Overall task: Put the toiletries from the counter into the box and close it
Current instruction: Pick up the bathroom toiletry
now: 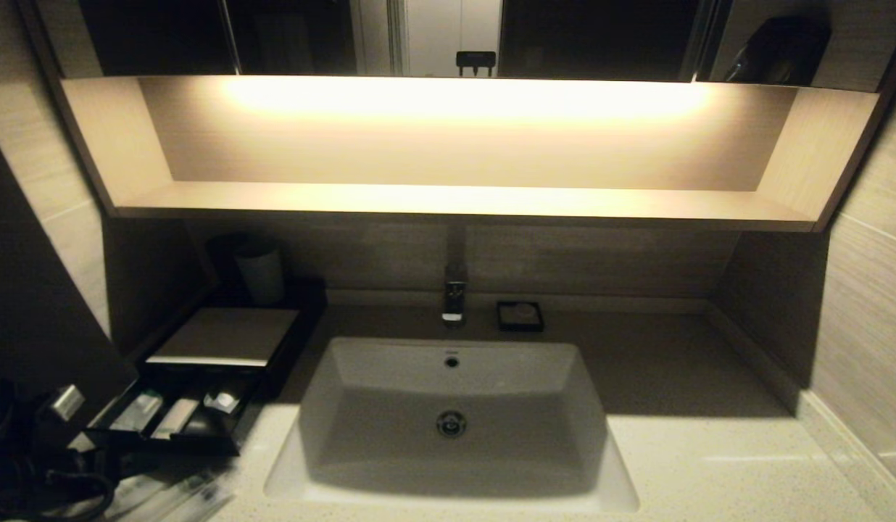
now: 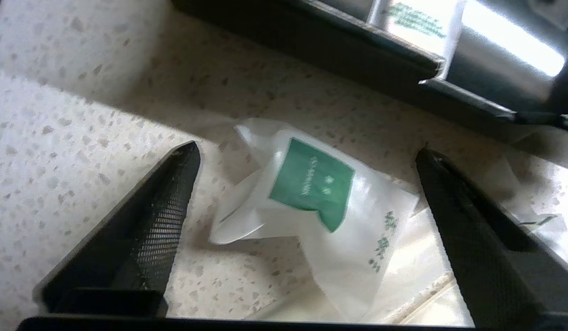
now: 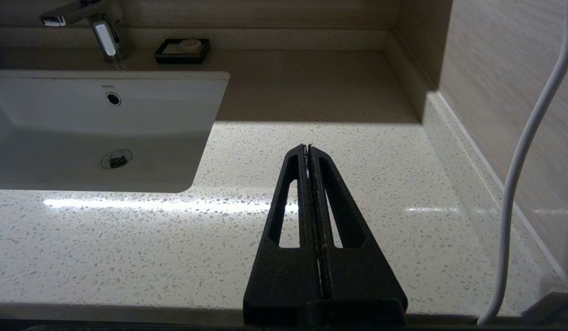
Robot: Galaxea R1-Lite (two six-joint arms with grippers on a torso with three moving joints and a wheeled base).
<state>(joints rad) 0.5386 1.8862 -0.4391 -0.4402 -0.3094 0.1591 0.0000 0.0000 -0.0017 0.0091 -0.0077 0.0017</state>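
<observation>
Left tool (image 2: 307, 151) gapes over packet (image 2: 311, 202) beside box (image 2: 311, 41).

Dim head view under a glaring shelf strip light (image 1: 462, 98), blurred lower-left corner.

You have three packets (image 1: 180, 413) lying in the open drawer of the one box (image 1: 223, 337), and one green-labelled packet (image 2: 311, 202) on the counter (image 2: 82, 138) between the left end effector's (image 2: 307, 151) spread fingers. Beyond those, count one cup (image 1: 259, 272), one sink (image 1: 451, 413), one tap (image 1: 454, 293) and one small black dish (image 1: 520, 316).
</observation>
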